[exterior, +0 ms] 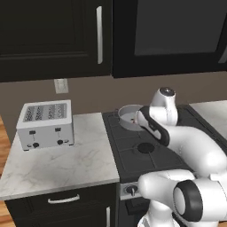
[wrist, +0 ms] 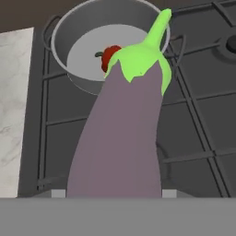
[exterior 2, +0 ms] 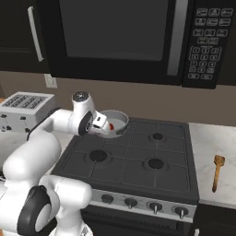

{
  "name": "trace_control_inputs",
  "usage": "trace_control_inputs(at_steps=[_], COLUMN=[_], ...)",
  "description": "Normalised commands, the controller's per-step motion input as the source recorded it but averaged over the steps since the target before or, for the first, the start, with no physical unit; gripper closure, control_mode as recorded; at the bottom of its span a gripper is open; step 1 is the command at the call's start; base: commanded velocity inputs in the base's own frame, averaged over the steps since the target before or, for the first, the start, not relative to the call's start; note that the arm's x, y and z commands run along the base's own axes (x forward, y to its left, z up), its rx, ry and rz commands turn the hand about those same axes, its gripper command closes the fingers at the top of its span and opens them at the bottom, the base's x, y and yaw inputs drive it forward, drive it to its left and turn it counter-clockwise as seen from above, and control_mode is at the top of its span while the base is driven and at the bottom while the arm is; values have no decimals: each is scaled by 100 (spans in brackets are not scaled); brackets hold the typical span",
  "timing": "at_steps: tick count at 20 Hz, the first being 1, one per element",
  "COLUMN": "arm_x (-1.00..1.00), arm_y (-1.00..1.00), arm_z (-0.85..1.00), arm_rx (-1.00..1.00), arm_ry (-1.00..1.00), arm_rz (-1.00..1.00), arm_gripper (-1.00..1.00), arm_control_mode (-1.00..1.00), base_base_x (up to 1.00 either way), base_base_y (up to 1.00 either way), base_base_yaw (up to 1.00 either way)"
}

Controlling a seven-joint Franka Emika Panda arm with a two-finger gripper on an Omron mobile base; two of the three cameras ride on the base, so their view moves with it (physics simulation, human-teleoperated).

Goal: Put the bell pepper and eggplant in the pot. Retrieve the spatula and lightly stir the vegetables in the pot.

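Note:
A long purple eggplant with a green cap and stem fills the middle of the hand view, rising from between my fingers, which it hides. My gripper is shut on it and hangs at the near left rim of the silver pot, which stands on the back left burner. The red bell pepper lies inside the pot, just past the eggplant's cap. Far off on the right counter the wooden spatula lies with its blade pointing away from me.
The black stove has bare burners in front of and to the right of the pot. A silver toaster stands on the marble counter to the left. A microwave hangs above the stove.

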Motion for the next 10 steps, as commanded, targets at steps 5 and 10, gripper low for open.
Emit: trace_control_inputs(at_steps=[5,10], arm_x=[40,34], arm_y=[-18,-14], arm_z=[-9,1], arm_rx=[2,0], arm_ry=[-8,2], arm_rz=[0,4], arm_gripper=[100,100], arm_control_mode=[-100,-100], base_base_x=[0,0], base_base_y=[0,0], base_base_yaw=[0,0])
